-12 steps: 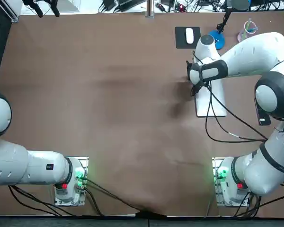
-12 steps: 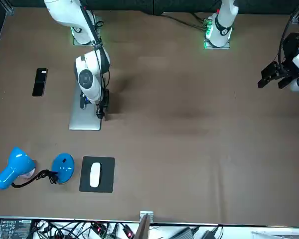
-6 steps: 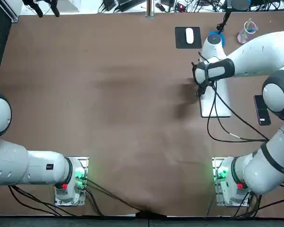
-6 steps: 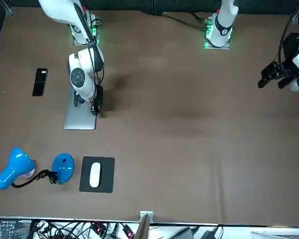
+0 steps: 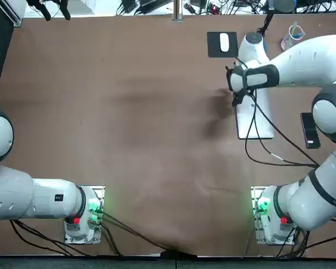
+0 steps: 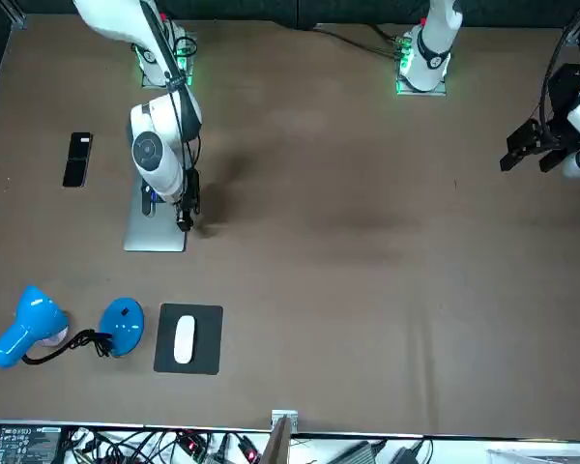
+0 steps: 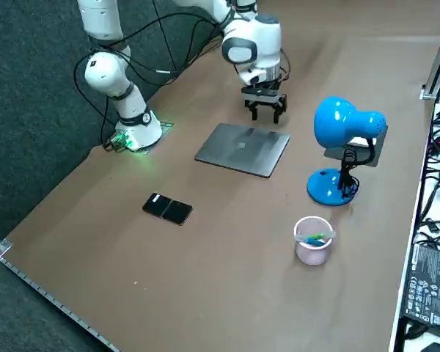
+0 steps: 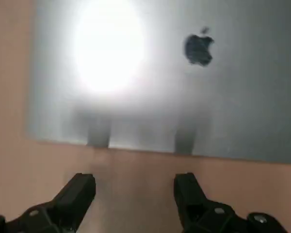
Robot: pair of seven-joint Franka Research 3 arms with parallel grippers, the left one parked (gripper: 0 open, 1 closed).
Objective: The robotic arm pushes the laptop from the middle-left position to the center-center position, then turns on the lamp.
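Note:
The closed silver laptop (image 5: 263, 124) lies at the table's right side, also seen from the front (image 6: 153, 235) and from the side (image 7: 243, 149). My right gripper (image 5: 234, 100) hangs open just off the laptop's long edge on the table's middle side, with nothing between its fingers (image 8: 82, 190). A narrow strip of bare table shows between the fingertips and the lid (image 8: 199, 97). The gripper (image 7: 264, 110) points straight down. The blue lamp (image 7: 343, 125) stands beyond the laptop at the far right, its base (image 6: 124, 326) beside the mouse pad.
A white mouse (image 5: 224, 41) rests on a black pad (image 6: 188, 340) at the far edge. A black phone (image 5: 308, 130) lies right of the laptop. A pink cup (image 7: 312, 240) stands near the lamp. The table edge runs close behind these.
The laptop slid a little toward my right with the gripper against its edge, then stopped. The gripper has since shifted slightly toward the far side of the table.

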